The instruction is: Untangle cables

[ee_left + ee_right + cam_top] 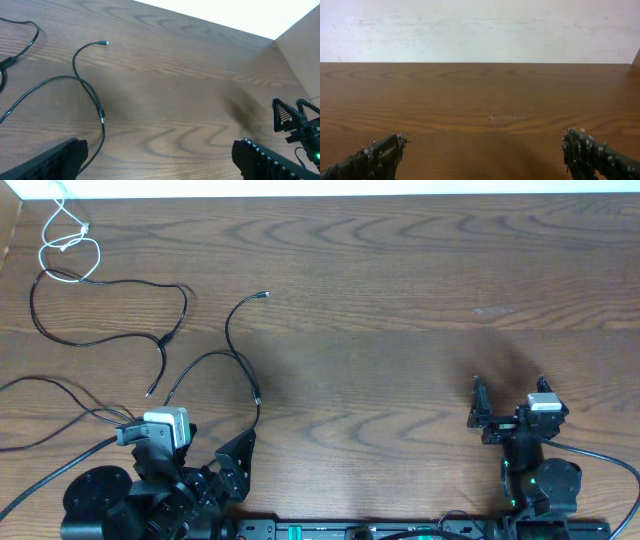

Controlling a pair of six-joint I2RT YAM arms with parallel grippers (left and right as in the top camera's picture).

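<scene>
A white cable point(66, 238) lies coiled at the far left corner of the table. Black cables lie near it: one looping from the left to a plug near the middle-left point(110, 283), one curving up to a plug end point(236, 330), which also shows in the left wrist view point(80, 80). My left gripper point(215, 470) is open and empty at the front left, above the nearest black cable point(159, 155). My right gripper point(508, 402) is open and empty at the front right, over bare wood point(482, 150).
The wooden table point(400, 300) runs to a white wall at the back. A faint pale scuff point(505, 117) marks the wood ahead of the right gripper. A thicker black arm wire point(45, 395) trails off the left edge.
</scene>
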